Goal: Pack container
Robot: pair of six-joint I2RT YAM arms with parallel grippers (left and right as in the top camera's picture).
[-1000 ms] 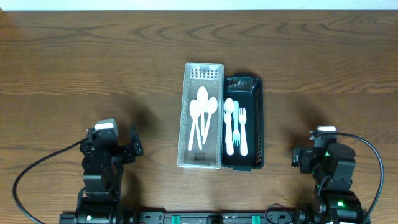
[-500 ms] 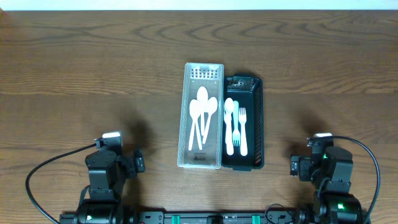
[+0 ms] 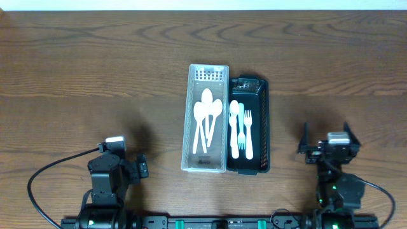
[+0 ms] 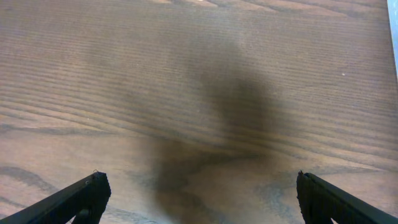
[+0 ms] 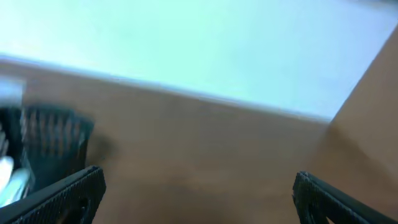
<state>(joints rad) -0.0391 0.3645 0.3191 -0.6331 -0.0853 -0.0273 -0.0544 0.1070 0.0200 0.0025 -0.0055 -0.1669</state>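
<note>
A clear plastic container (image 3: 207,165) holds white spoons (image 3: 205,114) at the table's middle. A black basket (image 3: 264,133) touching its right side holds a white spoon and forks (image 3: 242,130). My left gripper (image 3: 121,166) is open and empty near the front edge, far left of the containers; its wrist view (image 4: 198,193) shows bare wood between the fingers. My right gripper (image 3: 325,138) is open and empty, right of the basket. Its blurred wrist view (image 5: 196,190) shows the basket (image 5: 53,140) at the left edge.
The wooden table (image 3: 95,63) spreads on all sides. A white wall strip (image 3: 203,5) borders the far edge. Cables (image 3: 38,184) trail from both arm bases at the front.
The left arm drew back toward the front edge and then held still. The right gripper lifted and swung up, its fingers now spread over the table right of the basket.
</note>
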